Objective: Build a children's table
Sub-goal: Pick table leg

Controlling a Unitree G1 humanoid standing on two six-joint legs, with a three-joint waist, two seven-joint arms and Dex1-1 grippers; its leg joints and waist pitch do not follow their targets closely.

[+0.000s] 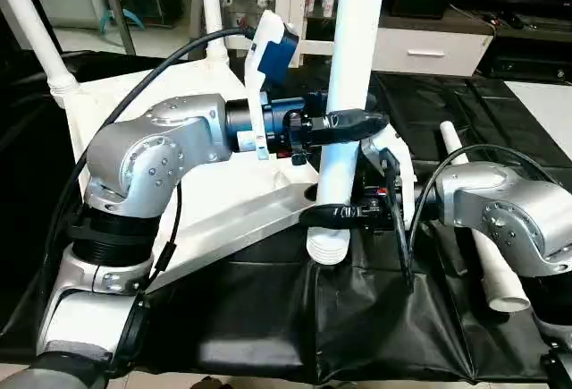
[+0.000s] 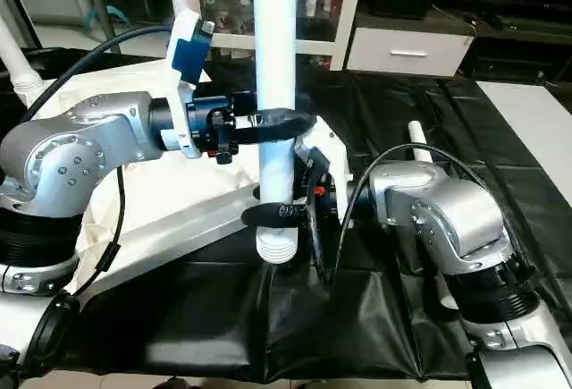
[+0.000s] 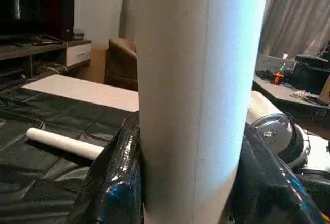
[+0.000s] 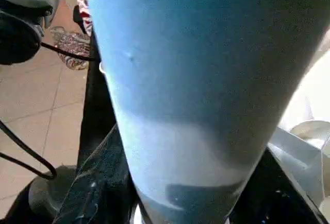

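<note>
We hold a long white plastic tube leg [image 1: 350,94] upright over the near right corner of the white plastic square tabletop [image 1: 223,219], which lies upside down on the black plastic sheet [image 1: 268,326] covering the work surface. Our left gripper [image 1: 353,123] is clamped around the tube partway up; our right gripper [image 1: 344,213] wraps it lower, just above the ribbed threaded end [image 1: 327,250], though we cannot tell whether that lower grip is firm yet. The leg looks light, stiff and hollow, with a smooth skin likely to slip or twist in the black fingers, so we judge two spaced grips best for keeping it plumb. Another white tube leg [image 1: 478,228] lies on the sheet to the right. Two fitted legs [image 1: 36,31] rise at the far left.
</note>
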